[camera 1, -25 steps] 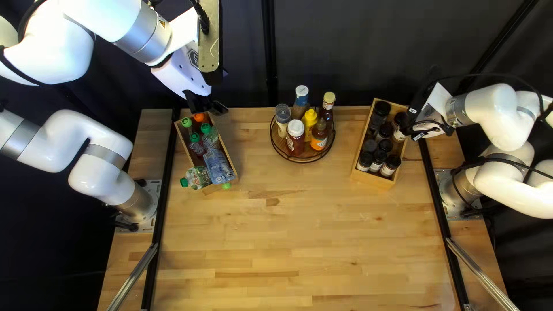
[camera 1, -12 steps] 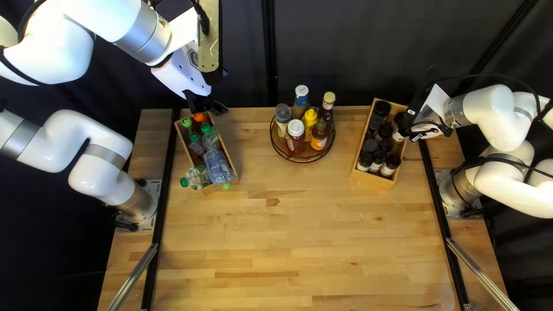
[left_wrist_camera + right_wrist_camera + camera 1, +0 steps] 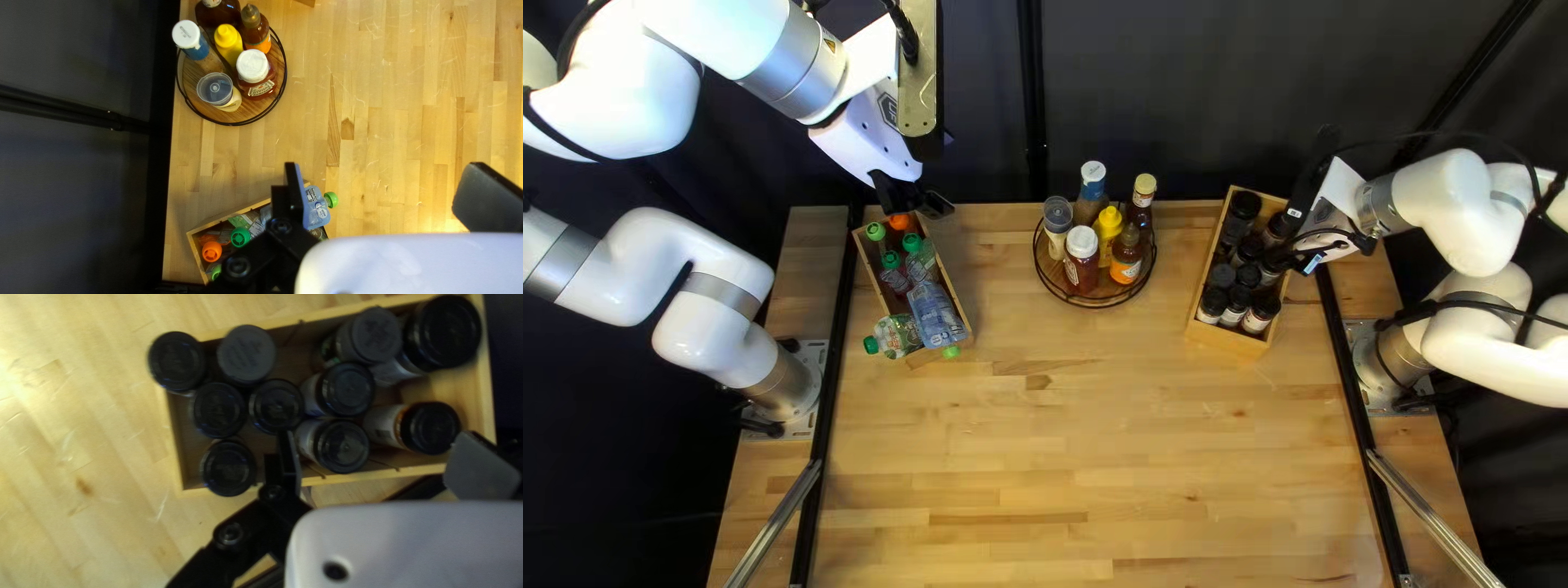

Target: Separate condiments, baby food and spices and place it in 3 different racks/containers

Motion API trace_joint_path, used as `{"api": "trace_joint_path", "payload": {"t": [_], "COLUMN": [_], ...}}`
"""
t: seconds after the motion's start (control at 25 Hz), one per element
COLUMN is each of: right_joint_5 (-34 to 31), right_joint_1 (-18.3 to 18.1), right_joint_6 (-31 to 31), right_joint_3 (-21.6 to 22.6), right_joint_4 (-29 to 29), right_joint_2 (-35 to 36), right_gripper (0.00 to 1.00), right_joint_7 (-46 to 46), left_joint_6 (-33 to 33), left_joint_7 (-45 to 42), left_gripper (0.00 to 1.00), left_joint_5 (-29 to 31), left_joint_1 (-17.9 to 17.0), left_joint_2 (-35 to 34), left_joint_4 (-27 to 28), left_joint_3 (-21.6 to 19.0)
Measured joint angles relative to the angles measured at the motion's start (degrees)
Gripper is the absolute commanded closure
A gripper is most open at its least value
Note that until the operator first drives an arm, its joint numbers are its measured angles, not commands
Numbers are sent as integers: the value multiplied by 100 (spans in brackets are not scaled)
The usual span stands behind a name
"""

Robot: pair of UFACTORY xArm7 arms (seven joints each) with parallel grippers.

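Left gripper [image 3: 921, 200] holding fingers spread, partly hiding baby-food box [image 3: 195, 255]; right gripper [image 3: 1292, 246] holding fingers spread, partly covering spice box [image 3: 485, 386]. Condiment rack [image 3: 253, 111] standing ahead of left gripper, dark bottle [image 3: 213, 15] running out of left wrist view; jar lids [image 3: 277, 405] blurring.

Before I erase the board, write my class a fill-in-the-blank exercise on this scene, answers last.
1. The condiment tray is ____ in shape.
2. One bottle on it is ____ from cap to body.
3. Beside green caps in a box, one cap is ____.
4. The left gripper and right gripper are both ____.

Missing words: round; yellow; orange; open
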Motion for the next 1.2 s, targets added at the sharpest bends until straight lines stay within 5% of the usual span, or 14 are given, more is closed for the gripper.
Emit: {"api": "trace_joint_path", "payload": {"t": [0.16,0.32,0.84,1.2], "right_joint_5": [293,375,304,304], "right_joint_1": [663,923,980,963], "right_joint_6": [-48,249,2102,2240], "right_joint_3": [-429,-465,-152,-115], "right_joint_4": [673,1257,3514,3684], "right_joint_2": [763,961,857,859], "right_gripper": [0,0,0,0], "right_joint_7": [-631,-781,-448,-380], "left_joint_6": [0,0,0,0], "left_joint_7": [0,0,0,0], "left_gripper": [0,0,0,0], "left_joint_5": [0,0,0,0], "left_joint_1": [0,0,0,0], "left_joint_2": [0,0,0,0], "left_joint_4": [0,0,0,0], "left_joint_3": [0,0,0,0]}}
